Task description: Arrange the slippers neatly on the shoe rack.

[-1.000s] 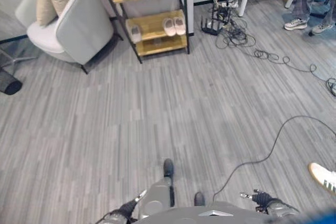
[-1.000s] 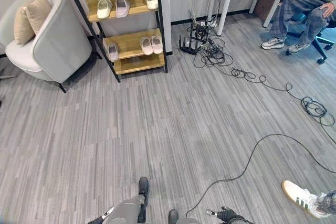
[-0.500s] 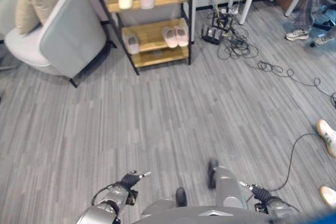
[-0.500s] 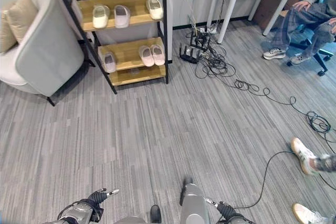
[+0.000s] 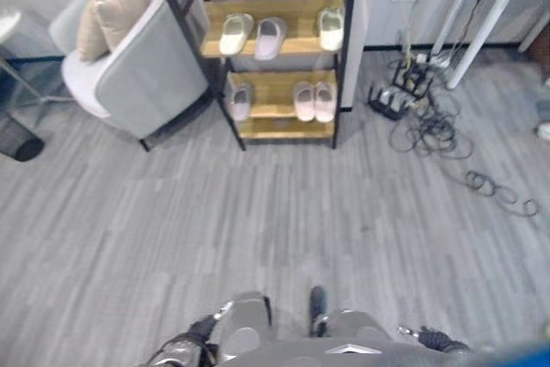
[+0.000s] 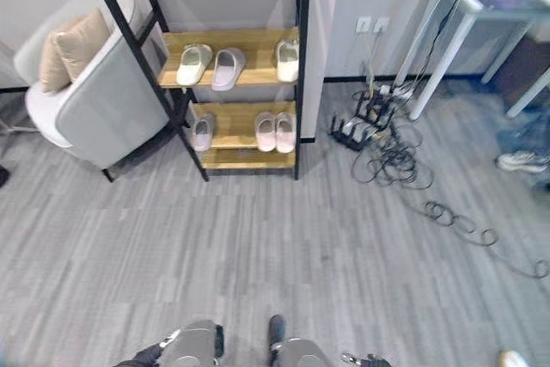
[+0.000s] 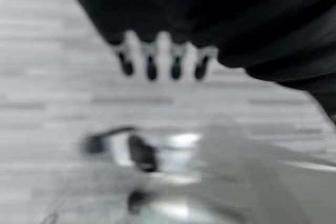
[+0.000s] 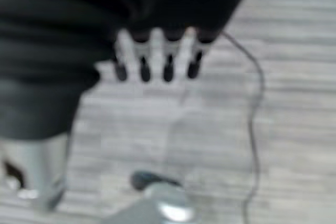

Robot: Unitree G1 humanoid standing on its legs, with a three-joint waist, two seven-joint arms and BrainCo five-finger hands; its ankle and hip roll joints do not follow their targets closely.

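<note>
Slippers [image 5: 314,100] sit on the shoe rack [image 5: 271,70]; left hand [image 7: 160,59] and right hand [image 8: 155,56] hang relaxed, empty, well short of it.

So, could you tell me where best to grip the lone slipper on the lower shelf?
Probably across its middle, from the rack's open front: the lone slipper lies lengthwise at the lower shelf left end beside the black upright, with free space toward the pair.

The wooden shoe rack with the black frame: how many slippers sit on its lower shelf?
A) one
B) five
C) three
C: on the lower shelf of the wooden shoe rack, one pale slipper lies apart at one end and a pair of pale slippers lies side by side.
</note>
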